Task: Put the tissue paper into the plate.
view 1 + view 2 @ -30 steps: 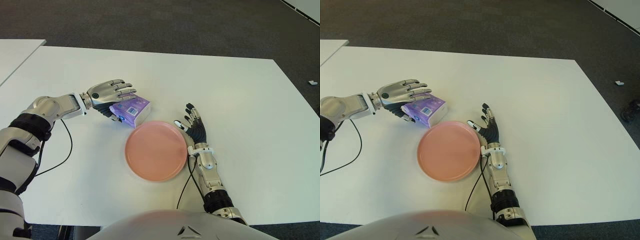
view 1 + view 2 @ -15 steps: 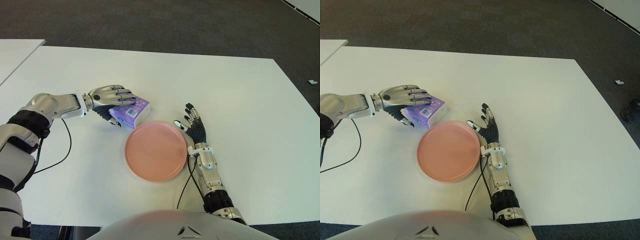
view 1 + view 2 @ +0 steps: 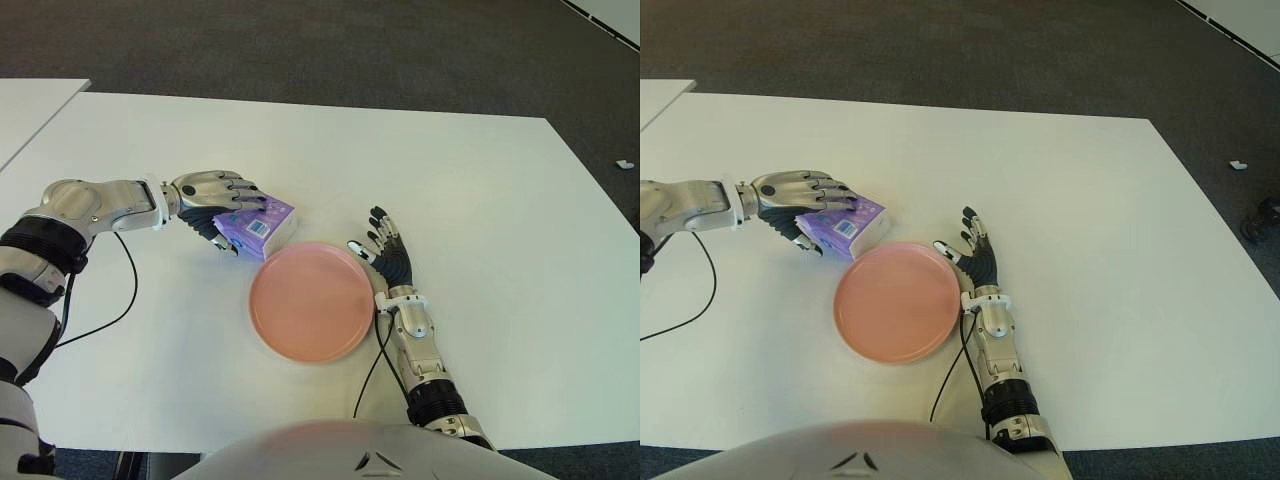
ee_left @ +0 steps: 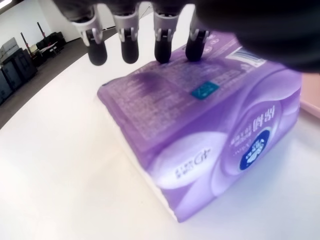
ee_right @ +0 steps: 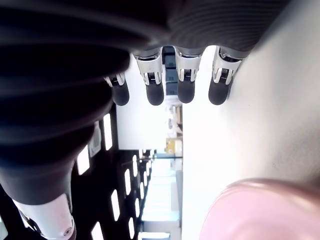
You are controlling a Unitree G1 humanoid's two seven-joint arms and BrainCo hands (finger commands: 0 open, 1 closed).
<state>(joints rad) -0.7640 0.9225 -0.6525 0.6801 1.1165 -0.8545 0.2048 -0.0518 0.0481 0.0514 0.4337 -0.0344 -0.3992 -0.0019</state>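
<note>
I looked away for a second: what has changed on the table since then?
The left hand has come down over the purple tissue pack, its fingers now open over the pack's top; the pack shifted slightly toward the robot's left and still lies on the white table. The pink plate and the open right hand beside it stayed put.

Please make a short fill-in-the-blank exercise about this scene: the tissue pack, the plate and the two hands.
1. The left hand is open over the ____ tissue pack.
2. The pink plate holds ____.
3. The tissue pack lies on the white table, just beyond the plate's far-____ edge.
4. The right hand, fingers spread, shows beside the plate's ____ side.

Missing words: purple; nothing; left; right
</note>
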